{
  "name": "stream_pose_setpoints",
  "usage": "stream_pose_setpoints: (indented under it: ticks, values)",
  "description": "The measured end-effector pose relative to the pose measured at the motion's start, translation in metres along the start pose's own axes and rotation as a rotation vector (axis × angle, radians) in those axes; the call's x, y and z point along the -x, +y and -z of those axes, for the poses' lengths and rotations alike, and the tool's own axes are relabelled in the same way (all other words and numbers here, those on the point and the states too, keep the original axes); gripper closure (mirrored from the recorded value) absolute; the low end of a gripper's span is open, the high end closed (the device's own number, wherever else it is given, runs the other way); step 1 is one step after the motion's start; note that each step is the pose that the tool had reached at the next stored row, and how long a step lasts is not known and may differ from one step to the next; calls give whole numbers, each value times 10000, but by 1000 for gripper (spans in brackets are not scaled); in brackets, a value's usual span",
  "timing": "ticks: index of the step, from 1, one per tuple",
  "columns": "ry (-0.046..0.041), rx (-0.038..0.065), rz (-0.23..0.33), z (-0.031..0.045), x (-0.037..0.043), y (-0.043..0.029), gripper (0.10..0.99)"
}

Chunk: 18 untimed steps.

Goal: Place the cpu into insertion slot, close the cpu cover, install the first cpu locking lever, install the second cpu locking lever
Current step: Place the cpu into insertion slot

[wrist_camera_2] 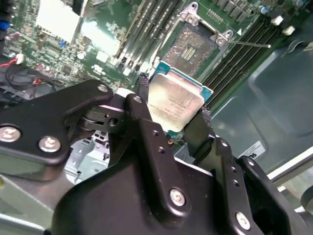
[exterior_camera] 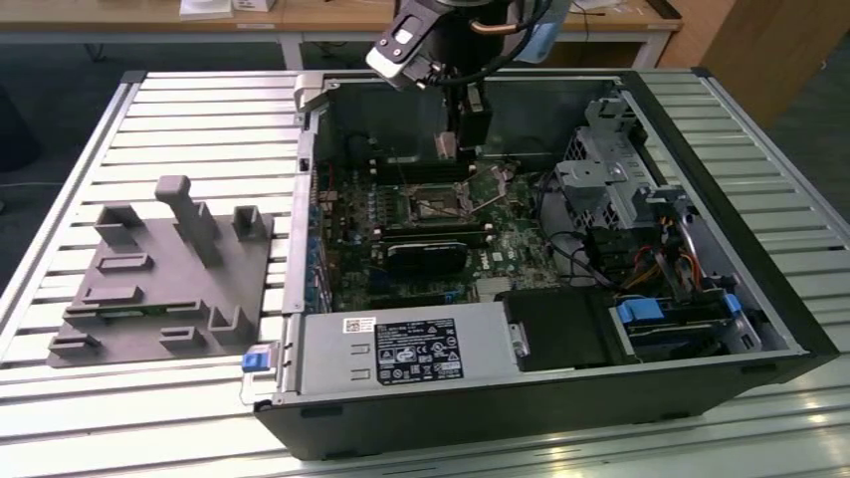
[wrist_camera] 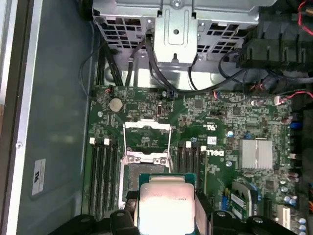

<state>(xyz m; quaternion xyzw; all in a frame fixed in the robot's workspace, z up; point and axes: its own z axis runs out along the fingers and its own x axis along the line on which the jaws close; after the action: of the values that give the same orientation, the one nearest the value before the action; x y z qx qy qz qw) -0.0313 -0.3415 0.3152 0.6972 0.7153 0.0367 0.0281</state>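
- Exterior view: whole rig. Open PC case [exterior_camera: 531,418] lies on a slatted table [exterior_camera: 199,119]; grey fixture block [exterior_camera: 159,269] at 9 o'clock of the case, close beside it.
- Same view: gripper [exterior_camera: 455,149] hangs inside the case, w/ the insertion slot [exterior_camera: 439,207] at its 6 o'clock. Black card [exterior_camera: 425,254] at 6 o'clock of the slot, labelled PSU box [exterior_camera: 398,349] beyond that. Can't make out the chip from here.
- First wrist view adds board detail: cpu cover [wrist_camera: 146,140] flipped open just beside the slot [wrist_camera: 128,178], coin cell [wrist_camera: 115,104], silver heatsink [wrist_camera: 255,152], drive cage [wrist_camera: 176,19].
- Second wrist view: slot [wrist_camera_2: 191,46] bare, pin field exposed, thin silver rod [wrist_camera_2: 249,44] sticking out beside it.
- Gripper [wrist_camera_2: 172,106] in both wrist views: jaws closed to chip width, black fingers [wrist_camera_2: 142,93] clamping opposite edges of the cpu [wrist_camera_2: 173,100].
- cpu [wrist_camera: 164,205] metal top up, held clear of the slot, partly overlapping it in the first wrist view; not seated.
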Motion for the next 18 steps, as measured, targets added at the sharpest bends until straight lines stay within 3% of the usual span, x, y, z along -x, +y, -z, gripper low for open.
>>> stream_pose_setpoints:
  ticks: [13,18]
  values:
    - [24,-1,245,-232,-58,-46,549]
    - [10,-2,221,-275,-68,-51,549]
